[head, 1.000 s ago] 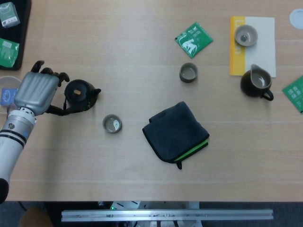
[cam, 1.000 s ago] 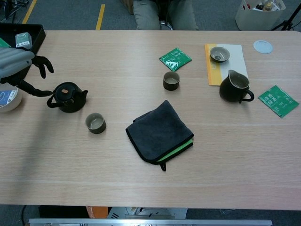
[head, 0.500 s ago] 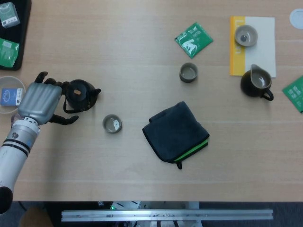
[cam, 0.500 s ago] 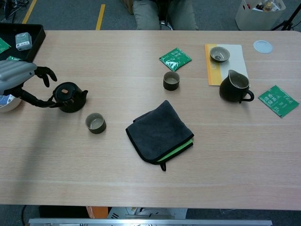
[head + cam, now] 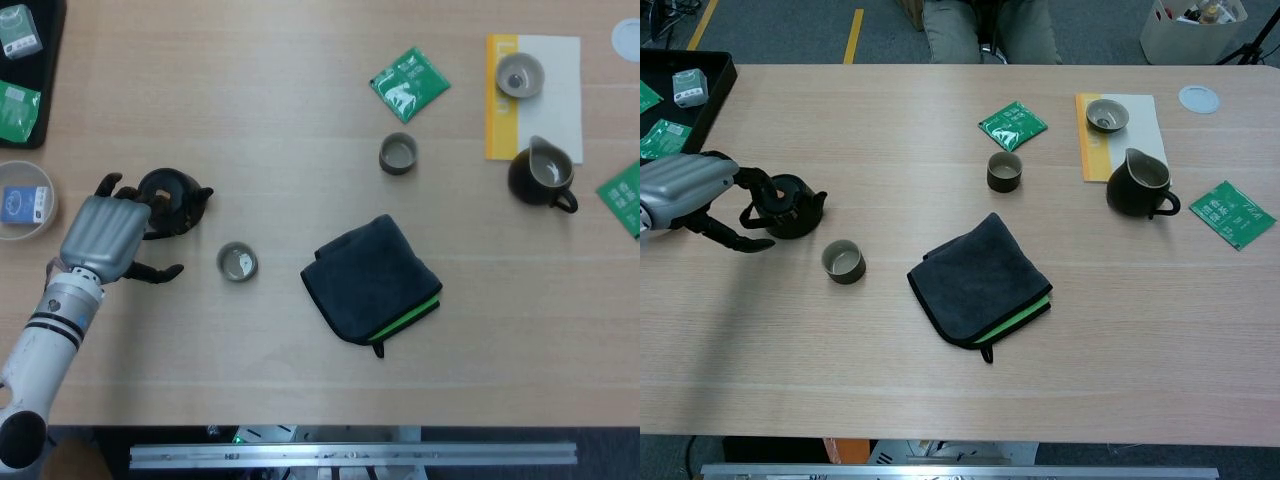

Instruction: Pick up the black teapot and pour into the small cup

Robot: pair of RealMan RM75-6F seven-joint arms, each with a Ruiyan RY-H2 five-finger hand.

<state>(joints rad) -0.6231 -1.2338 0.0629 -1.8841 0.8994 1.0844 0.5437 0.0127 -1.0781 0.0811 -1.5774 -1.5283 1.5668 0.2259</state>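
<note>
The black teapot (image 5: 175, 195) (image 5: 795, 203) stands on the table at the left, its spout pointing right and its handle toward my left hand. My left hand (image 5: 103, 235) (image 5: 688, 186) sits just left of the pot. Its fingers (image 5: 752, 184) curl over the handle side while the thumb (image 5: 160, 272) spreads out below, apart from the pot. The pot is not lifted. The small cup (image 5: 238, 262) (image 5: 843, 262) stands empty a little to the pot's lower right. My right hand shows in neither view.
A second cup (image 5: 398, 153), a dark folded cloth (image 5: 372, 278), a dark pitcher (image 5: 540, 175) and a bowl on a white-and-yellow mat (image 5: 520, 75) lie to the right. Green packets (image 5: 409, 83), a black tray (image 5: 25, 70) and a clear dish (image 5: 22, 200) are nearby.
My left hand has come down and toward the near side of the pot, its fingers now curling at the handle. The teapot and cup have not moved.
</note>
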